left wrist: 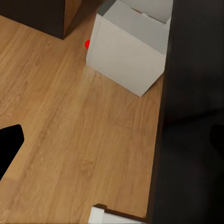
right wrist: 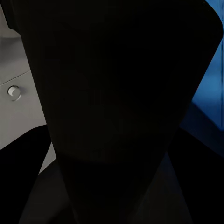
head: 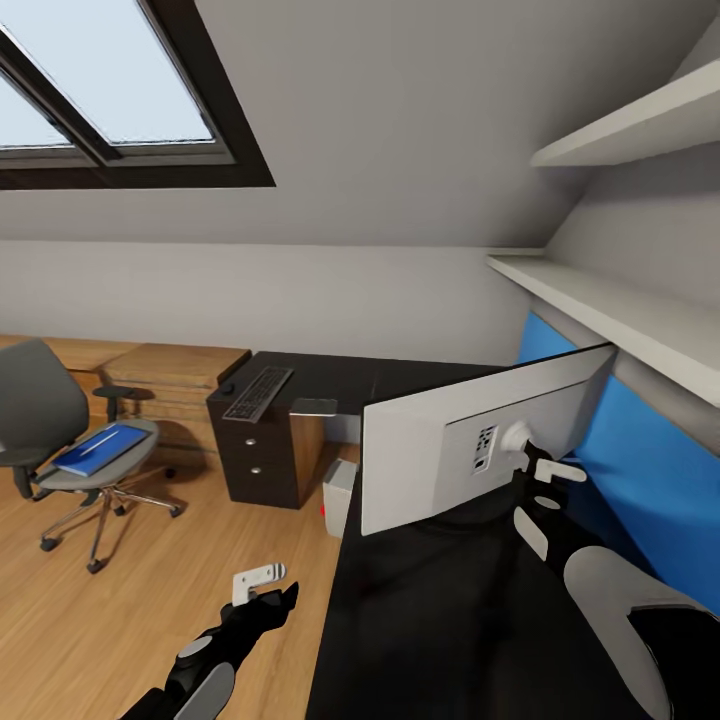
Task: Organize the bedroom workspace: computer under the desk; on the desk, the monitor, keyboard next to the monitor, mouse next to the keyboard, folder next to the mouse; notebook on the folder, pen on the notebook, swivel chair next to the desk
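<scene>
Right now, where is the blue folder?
In the head view, the flat bright blue folder lies on the grey swivel chair's seat, far left, beside the black drawer cabinet.

The monitor (head: 470, 440) shows just its grey back; its screen faces away. The right gripper (head: 540, 485) sits behind its stand, jaws too tangled with the mount to read. The computer (head: 338, 497) is mostly hidden by the desk (head: 440, 620) edge (one corner and the red light show). The chair (head: 60, 440) is cut by the left edge.
</scene>
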You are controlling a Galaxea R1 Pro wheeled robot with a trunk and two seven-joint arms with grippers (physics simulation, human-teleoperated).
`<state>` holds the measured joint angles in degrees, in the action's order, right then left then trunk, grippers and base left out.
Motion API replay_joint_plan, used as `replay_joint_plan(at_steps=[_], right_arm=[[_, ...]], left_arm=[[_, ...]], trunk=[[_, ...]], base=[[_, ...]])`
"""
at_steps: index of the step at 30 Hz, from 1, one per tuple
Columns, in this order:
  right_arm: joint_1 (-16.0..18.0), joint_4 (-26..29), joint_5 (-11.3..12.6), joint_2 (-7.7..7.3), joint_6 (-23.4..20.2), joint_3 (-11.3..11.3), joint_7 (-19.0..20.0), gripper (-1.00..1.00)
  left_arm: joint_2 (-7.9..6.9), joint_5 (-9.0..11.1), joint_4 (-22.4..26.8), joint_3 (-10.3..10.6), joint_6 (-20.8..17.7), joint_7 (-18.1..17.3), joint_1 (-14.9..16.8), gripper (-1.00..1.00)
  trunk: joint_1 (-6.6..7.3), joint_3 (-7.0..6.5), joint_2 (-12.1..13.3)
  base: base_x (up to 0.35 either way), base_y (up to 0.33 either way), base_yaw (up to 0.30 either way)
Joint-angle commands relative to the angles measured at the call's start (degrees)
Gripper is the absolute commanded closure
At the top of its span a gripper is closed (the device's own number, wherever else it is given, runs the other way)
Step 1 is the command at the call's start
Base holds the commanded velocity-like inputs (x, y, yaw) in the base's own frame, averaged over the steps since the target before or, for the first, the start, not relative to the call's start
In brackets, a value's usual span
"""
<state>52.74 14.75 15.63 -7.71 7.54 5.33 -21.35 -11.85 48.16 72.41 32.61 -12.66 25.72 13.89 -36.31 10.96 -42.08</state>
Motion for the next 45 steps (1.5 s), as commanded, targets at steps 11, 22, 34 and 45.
replay_joint_plan(at_steps=[11, 22, 34, 45], right_arm=[[0.10, 0.10, -0.08, -0.03, 0.19, 0.73, -0.18, 1.00], [0.08, 0.05, -0.08, -0.03, 0.18, 0.73, -0.18, 1.00], [0.08, 0.08, -0.08, -0.03, 0.19, 0.73, -0.18, 1.00], [0.08, 0.10, -0.08, -0.03, 0.19, 0.72, -0.18, 1.00]], left_arm=[[-0.01, 0.36, -0.24, 0.17, -0.08, 0.47, 0.05, -1.00], [-0.01, 0.27, -0.25, 0.17, -0.08, 0.46, 0.04, -1.00], [-0.01, 0.27, -0.25, 0.17, -0.08, 0.47, 0.05, -1.00], [-0.01, 0.27, -0.25, 0.17, -0.08, 0.47, 0.04, -1.00]], trunk=[[-0.01, 0.08, -0.09], [-0.01, 0.08, -0.09], [-0.01, 0.08, -0.09], [-0.01, 0.08, -0.09]], base=[[0.000, -0.023, 0.000], [0.003, 0.000, 0.000], [0.079, 0.000, 0.000], [0.001, 0.000, 0.000]])
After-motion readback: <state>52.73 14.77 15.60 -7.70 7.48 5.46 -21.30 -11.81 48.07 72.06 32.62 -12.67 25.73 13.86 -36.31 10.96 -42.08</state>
